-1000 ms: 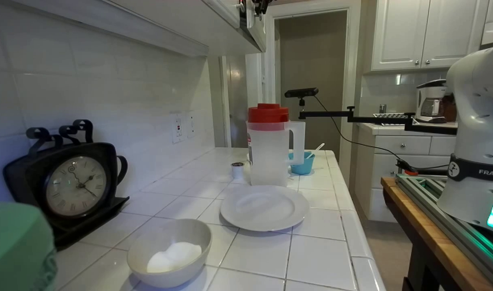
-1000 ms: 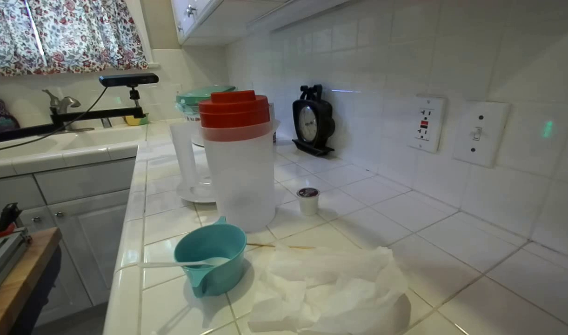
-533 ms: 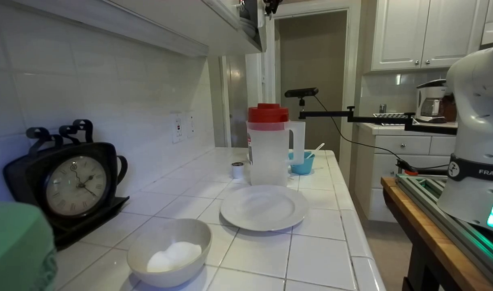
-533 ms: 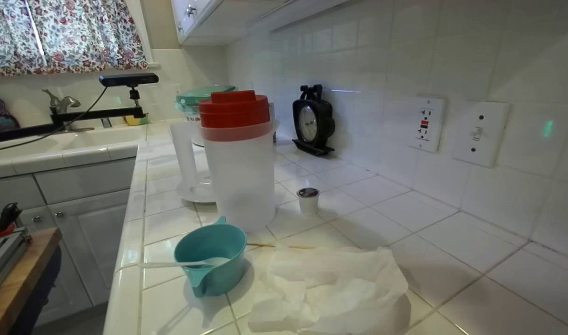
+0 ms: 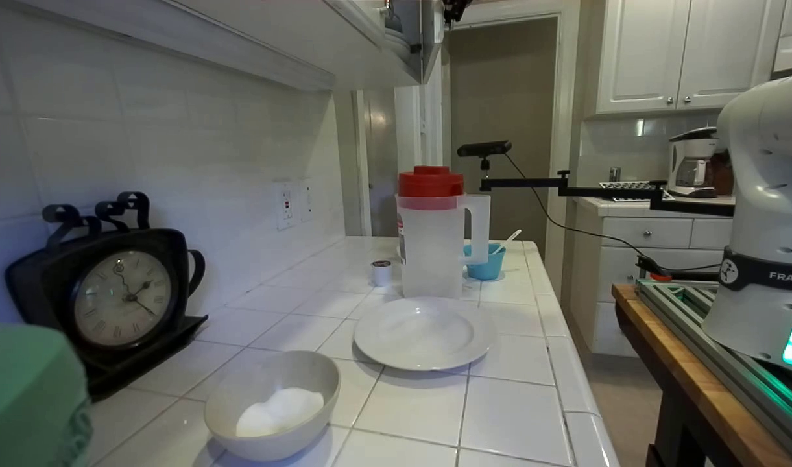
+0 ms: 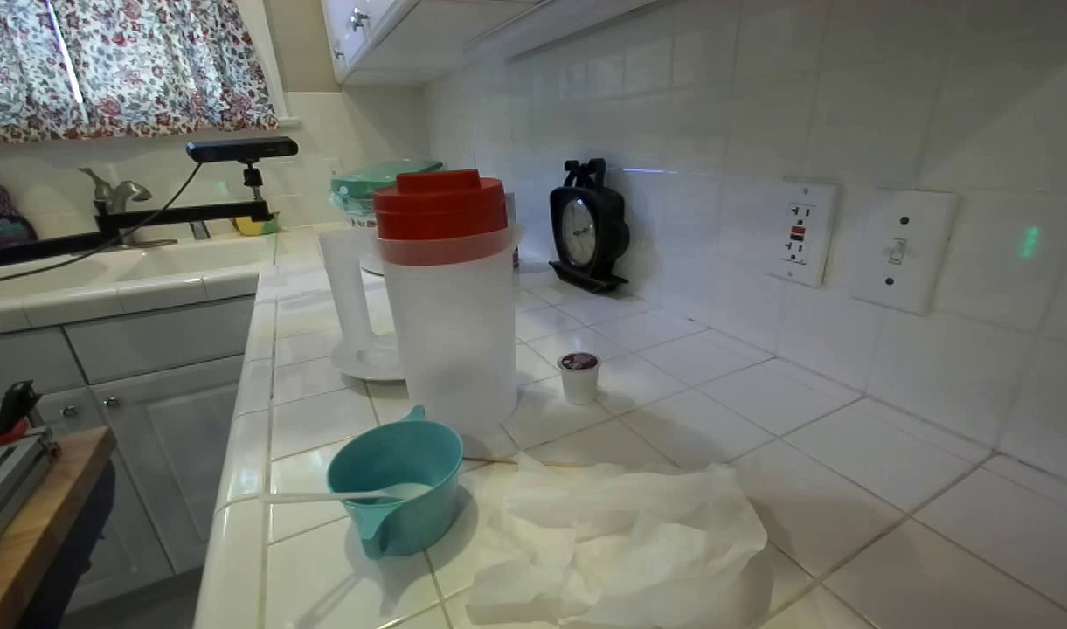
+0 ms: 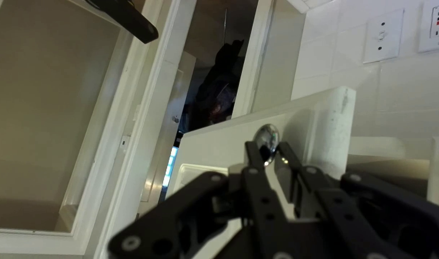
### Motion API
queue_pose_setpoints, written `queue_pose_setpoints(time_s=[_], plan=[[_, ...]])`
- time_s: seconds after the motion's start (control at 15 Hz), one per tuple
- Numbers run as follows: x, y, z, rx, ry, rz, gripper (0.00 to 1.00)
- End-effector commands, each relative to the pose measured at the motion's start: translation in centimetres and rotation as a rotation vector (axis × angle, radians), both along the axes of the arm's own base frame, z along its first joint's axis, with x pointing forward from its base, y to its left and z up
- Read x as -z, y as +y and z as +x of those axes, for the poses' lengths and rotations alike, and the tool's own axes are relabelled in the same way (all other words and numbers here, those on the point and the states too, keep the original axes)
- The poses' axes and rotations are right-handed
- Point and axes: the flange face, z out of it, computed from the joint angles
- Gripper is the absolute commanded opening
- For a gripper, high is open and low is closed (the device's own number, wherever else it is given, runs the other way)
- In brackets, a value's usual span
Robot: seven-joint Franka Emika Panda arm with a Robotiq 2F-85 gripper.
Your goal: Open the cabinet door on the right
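Note:
The white cabinet door [image 5: 432, 42] shows nearly edge-on at the top of an exterior view, swung partly open from the wall cabinet [image 5: 292, 48]. In the wrist view its white panel [image 7: 223, 145] fills the middle, with a shiny metal knob [image 7: 268, 136] near its corner. My gripper [image 7: 267, 145] has its two black fingertips closed on either side of the knob, touching it. In an exterior view only the black fingertips [image 5: 456, 10] show at the top edge, at the door's outer face. The door's upper part is out of view.
A bare beige space shows inside the opened cabinet. Below, the white tiled counter [image 5: 512, 402] holds a red-lidded pitcher [image 5: 431, 246], a plate [image 5: 425, 334], a bowl [image 5: 272, 405], a black clock [image 5: 120, 298] and a blue cup [image 6: 398, 485]. A camera arm [image 5: 577, 191] stands beside the counter.
The cabinet door has swung further open, its edge moving right in an exterior view. My gripper has moved right with it.

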Motion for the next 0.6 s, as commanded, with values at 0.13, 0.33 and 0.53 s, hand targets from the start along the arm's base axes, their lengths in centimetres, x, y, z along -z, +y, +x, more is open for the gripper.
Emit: queue_pose_setpoints(time_s=[0.13, 0.33, 0.53], plan=[[0.2, -2.0, -3.2, -0.017, 0.036, -0.022, 0.04], [0.3, -2.7, -4.6, -0.036, 0.036, -0.014, 0.04], [0.4, -3.5, -6.0, -0.090, 0.037, 0.007, 0.04]])
